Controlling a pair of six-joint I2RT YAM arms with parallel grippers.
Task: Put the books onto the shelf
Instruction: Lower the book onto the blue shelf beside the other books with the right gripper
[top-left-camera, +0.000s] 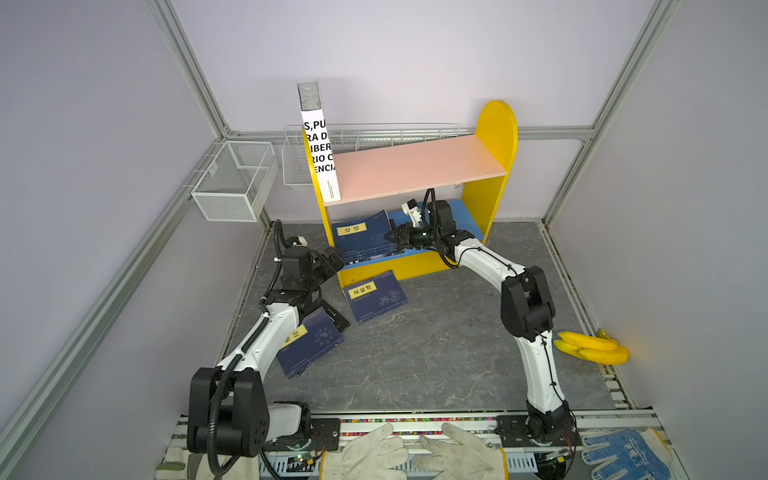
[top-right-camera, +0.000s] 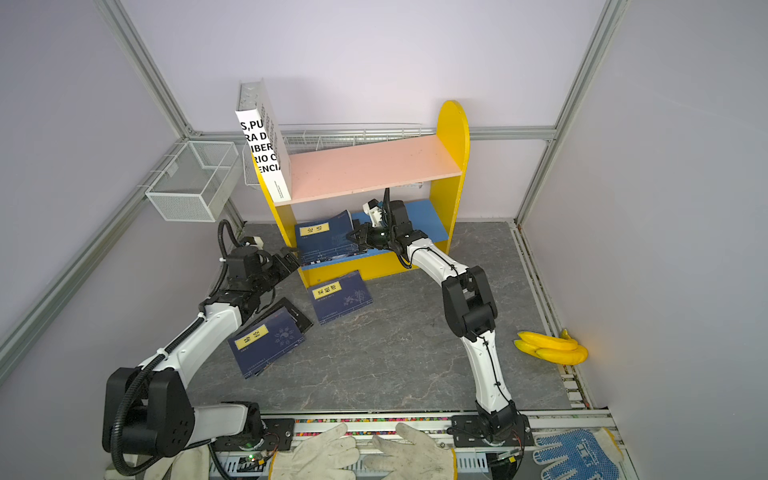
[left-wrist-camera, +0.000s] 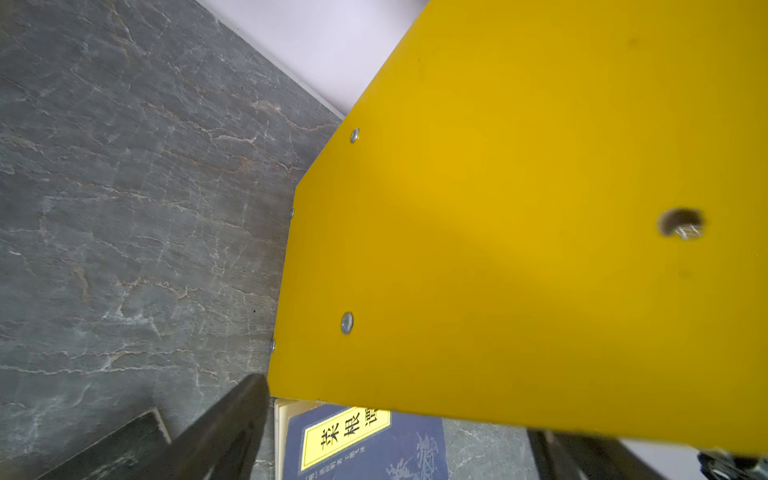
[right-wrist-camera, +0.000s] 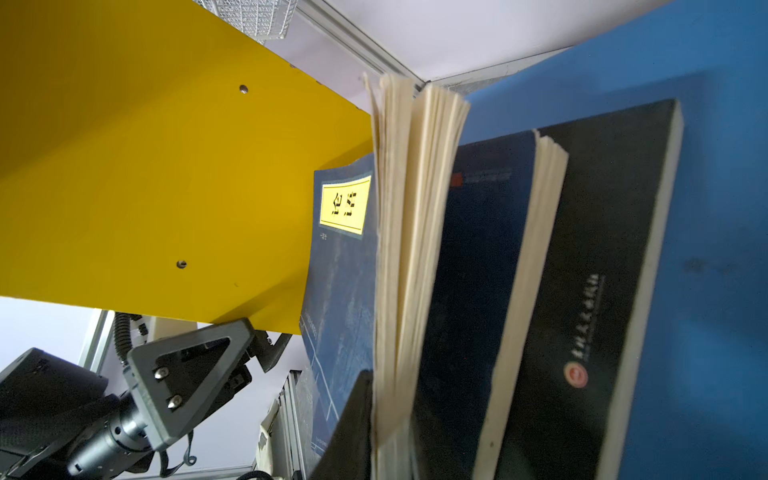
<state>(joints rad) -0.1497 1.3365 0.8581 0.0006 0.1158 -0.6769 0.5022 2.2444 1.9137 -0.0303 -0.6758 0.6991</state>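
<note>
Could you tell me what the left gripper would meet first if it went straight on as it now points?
Probably the shelf's yellow wooden side panel, which fills the wrist view ahead of the open left gripper; the gap is unclear.

Pale lilac walls (top-left-camera: 415, 50) are closing in the space at the back and on both sides, and silver aluminium rails (top-left-camera: 195, 79) are running along their joins and corners. A grey desk (top-left-camera: 436, 353) with pale stone-like veining is filling the floor of the enclosure. A white mesh basket (top-left-camera: 232, 183) is hanging at the back left corner, and a long wire basket (top-left-camera: 374, 133) is stretching along the back wall beside it. Soft, even light is falling from above, casting only faint shadows. A slotted metal strip (top-left-camera: 415, 419) is edging the near side of the desk.
</note>
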